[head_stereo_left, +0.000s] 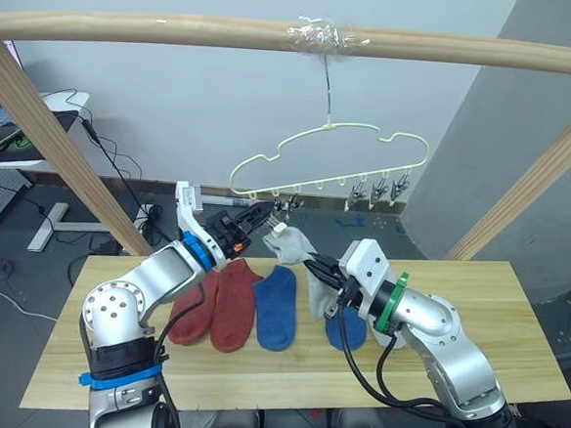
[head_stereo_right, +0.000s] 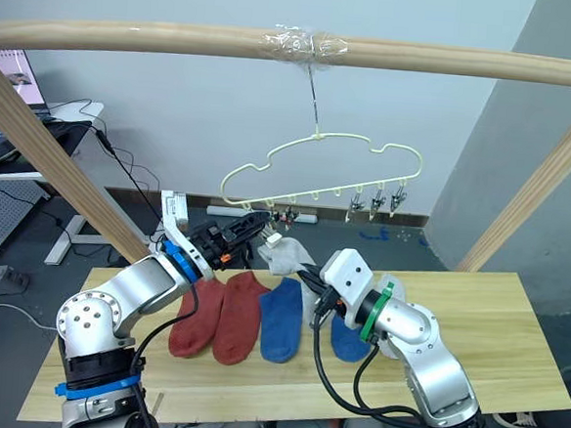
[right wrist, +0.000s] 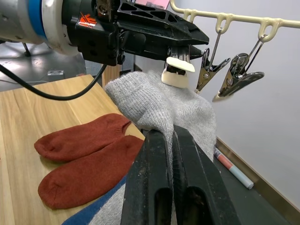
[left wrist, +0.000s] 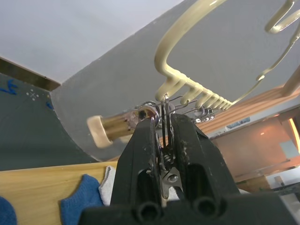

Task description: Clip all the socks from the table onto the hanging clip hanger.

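Note:
The pale yellow-green clip hanger (head_stereo_left: 329, 149) hangs by its hook from the taped beam. My left gripper (left wrist: 164, 119) is raised at the hanger's lower left and is shut on one metal clip (left wrist: 165, 140). Just below it, my right gripper (right wrist: 164, 136) is shut on a light grey sock (right wrist: 154, 105), holding its cuff up near that clip. On the table (head_stereo_left: 475, 306) lie two rust-red socks (head_stereo_left: 216, 302), a blue sock (head_stereo_left: 277, 306), a second blue sock (head_stereo_left: 346, 331) partly under my right arm, and another grey sock (head_stereo_left: 319, 295).
A round wooden beam (head_stereo_left: 181, 28) spans overhead, with slanted posts at left (head_stereo_left: 65, 150) and right (head_stereo_left: 533, 182). Three free clips (head_stereo_left: 380, 189) hang at the hanger's right end. A desk with cables (head_stereo_left: 27, 127) stands at the far left.

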You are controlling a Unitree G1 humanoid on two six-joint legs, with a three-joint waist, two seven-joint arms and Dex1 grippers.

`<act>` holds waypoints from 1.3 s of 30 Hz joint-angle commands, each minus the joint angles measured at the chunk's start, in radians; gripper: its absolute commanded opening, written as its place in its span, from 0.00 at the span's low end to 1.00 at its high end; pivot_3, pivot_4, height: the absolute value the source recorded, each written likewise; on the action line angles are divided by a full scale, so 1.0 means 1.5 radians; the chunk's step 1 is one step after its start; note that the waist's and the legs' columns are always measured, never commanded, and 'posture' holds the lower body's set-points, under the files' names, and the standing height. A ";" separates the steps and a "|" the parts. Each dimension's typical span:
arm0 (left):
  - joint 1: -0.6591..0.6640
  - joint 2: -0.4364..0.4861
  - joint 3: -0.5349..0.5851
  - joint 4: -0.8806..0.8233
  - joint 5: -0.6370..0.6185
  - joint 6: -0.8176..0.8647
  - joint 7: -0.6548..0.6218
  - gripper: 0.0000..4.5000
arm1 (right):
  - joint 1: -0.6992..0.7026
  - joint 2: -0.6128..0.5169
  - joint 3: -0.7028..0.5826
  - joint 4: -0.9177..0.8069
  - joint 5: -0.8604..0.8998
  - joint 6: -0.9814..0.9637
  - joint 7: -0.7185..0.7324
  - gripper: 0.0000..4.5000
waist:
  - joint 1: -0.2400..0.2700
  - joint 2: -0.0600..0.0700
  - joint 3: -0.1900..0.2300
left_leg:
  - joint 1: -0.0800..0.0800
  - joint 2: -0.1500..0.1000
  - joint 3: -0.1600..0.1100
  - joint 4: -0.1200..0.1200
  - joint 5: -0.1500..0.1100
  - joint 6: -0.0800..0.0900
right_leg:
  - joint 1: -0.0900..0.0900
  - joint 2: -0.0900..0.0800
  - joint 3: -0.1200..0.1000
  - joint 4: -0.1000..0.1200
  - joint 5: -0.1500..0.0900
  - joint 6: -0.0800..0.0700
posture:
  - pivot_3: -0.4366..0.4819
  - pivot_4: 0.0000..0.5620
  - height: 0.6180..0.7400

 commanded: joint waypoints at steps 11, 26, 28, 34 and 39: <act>-0.004 0.014 -0.031 0.022 -0.018 -0.030 -0.017 0.04 | 0.031 -0.024 -0.013 -0.069 0.031 -0.003 -0.002 0.00 | 0.002 -0.001 0.000 | 0.000 0.000 0.000 0.000 0.000 0.000 | 0.000 0.000 0.000 0.000 0.000 0.000 | 0.39 0.28 1.00; 0.006 0.021 -0.045 0.016 -0.035 -0.034 -0.020 0.04 | 0.001 -0.001 0.001 -0.066 0.031 0.010 -0.016 0.00 | 0.002 -0.001 0.001 | 0.000 0.000 0.000 0.000 0.000 0.000 | 0.000 0.000 0.000 0.000 0.000 0.000 | 0.40 0.28 1.00; 0.007 0.024 -0.049 0.013 -0.031 -0.034 -0.026 0.04 | -0.007 0.007 0.009 -0.048 0.024 0.002 -0.016 0.00 | 0.002 -0.001 0.001 | 0.000 0.000 0.000 0.000 0.000 0.000 | 0.000 0.000 0.000 0.000 0.000 0.000 | 0.40 0.28 1.00; 0.012 0.032 -0.062 -0.004 -0.010 -0.041 -0.049 0.04 | -0.025 0.015 0.023 0.021 -0.001 -0.049 -0.011 0.00 | 0.003 -0.001 0.001 | 0.000 0.000 0.000 0.000 0.000 0.000 | 0.000 0.000 0.000 0.000 0.000 0.000 | 0.41 0.27 1.00; 0.025 0.040 -0.054 -0.008 0.008 -0.063 -0.065 0.30 | -0.013 0.007 0.036 0.039 -0.008 -0.072 0.003 0.00 | 0.003 -0.001 0.001 | 0.000 0.000 0.000 -0.001 0.000 0.000 | -0.001 0.000 0.000 0.000 0.000 0.000 | 0.41 0.26 1.00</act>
